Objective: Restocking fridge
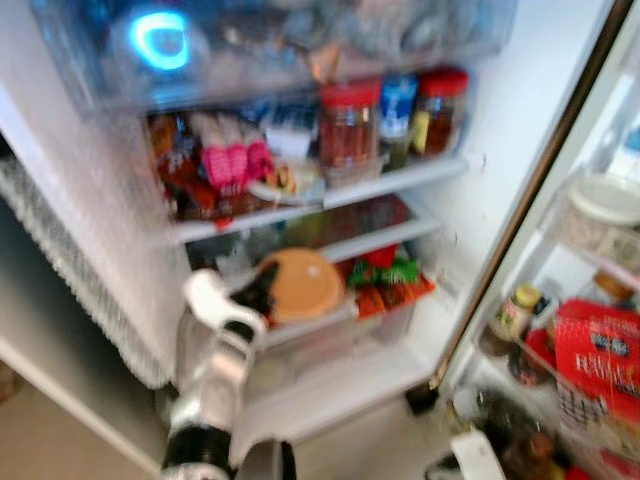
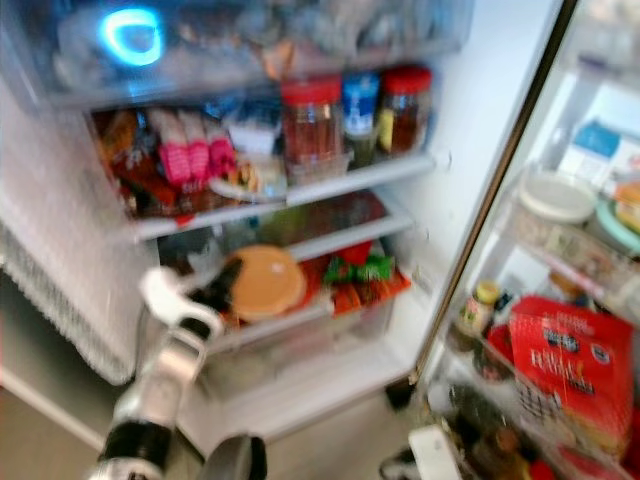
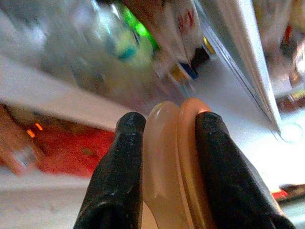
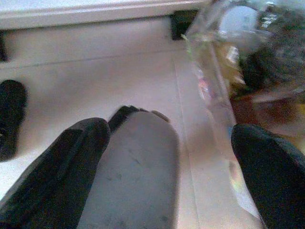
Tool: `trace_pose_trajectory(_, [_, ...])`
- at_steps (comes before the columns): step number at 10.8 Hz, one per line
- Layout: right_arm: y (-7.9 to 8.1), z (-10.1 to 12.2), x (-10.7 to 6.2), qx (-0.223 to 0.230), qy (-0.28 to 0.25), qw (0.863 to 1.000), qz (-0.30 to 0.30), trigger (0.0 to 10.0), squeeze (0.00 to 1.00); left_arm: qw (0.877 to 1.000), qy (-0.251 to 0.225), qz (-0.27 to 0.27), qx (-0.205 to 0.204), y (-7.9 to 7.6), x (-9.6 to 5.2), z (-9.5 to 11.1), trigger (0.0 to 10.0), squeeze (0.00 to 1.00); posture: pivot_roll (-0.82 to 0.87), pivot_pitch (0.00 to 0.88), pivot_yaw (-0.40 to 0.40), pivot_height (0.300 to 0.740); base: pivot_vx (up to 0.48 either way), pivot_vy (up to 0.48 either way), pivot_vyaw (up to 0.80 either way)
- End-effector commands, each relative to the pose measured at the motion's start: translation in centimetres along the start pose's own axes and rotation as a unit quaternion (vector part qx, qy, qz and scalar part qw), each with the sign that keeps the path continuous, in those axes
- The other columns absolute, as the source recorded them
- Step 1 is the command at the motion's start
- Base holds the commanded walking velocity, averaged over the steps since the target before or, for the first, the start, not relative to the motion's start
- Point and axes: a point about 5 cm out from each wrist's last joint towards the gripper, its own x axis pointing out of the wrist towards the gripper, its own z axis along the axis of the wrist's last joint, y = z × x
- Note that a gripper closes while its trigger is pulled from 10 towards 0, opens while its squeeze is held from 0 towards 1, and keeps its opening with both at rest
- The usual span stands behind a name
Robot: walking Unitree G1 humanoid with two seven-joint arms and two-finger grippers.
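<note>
Fridge (image 1: 520, 150) stands open, shelves packed with red-lidded jars (image 1: 350, 125) and pink packets (image 1: 228, 165). Left gripper (image 1: 262, 290) reaches in at the lower shelf, its black fingers (image 3: 119, 181) clamped on a tan round container (image 1: 303, 285) right over the clear drawer (image 1: 330, 335). Right gripper (image 4: 167, 157) hangs low above the pale floor (image 4: 119, 76), fingers spread wide.

A round, flat tan container (image 1: 303, 285), lid and base pressed together, is pinched at its edge between the left claw (image 1: 255, 292)'s black fingers (image 3: 116, 176), tilted over the front of the fridge's lower drawer (image 1: 390, 318).
</note>
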Motion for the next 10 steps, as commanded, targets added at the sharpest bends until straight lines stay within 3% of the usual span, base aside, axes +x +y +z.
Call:
trace_pose_trajectory(1, [-0.34, -1.1, -0.19, -0.002, 0.021, 1.0, -0.003, 10.0, 0.0, 1.0, 0.007, -0.015, -0.004, -0.84, 0.51, -0.45, 10.0, 0.0, -0.02, 0.0, 0.018, 0.622, 0.0, 0.0, 0.0])
trace_pose_trajectory(5, [-0.32, -1.02, -0.16, -0.003, 0.023, 1.0, -0.002, 10.0, 0.0, 1.0, 0.007, -0.018, -0.003, -0.82, 0.67, -0.52, 10.0, 0.0, -0.02, 0.0, 0.017, 0.622, 0.0, 0.0, 0.0])
trace_pose_trajectory(10, [-0.44, -1.07, -0.19, -0.007, 0.024, 1.0, -0.003, 10.0, 0.0, 1.0, 0.011, -0.019, -0.003, -1.06, 0.9, -0.94, 10.0, 0.0, -0.02, 0.0, 0.014, 0.622, 0.251, 0.0, 0.0])
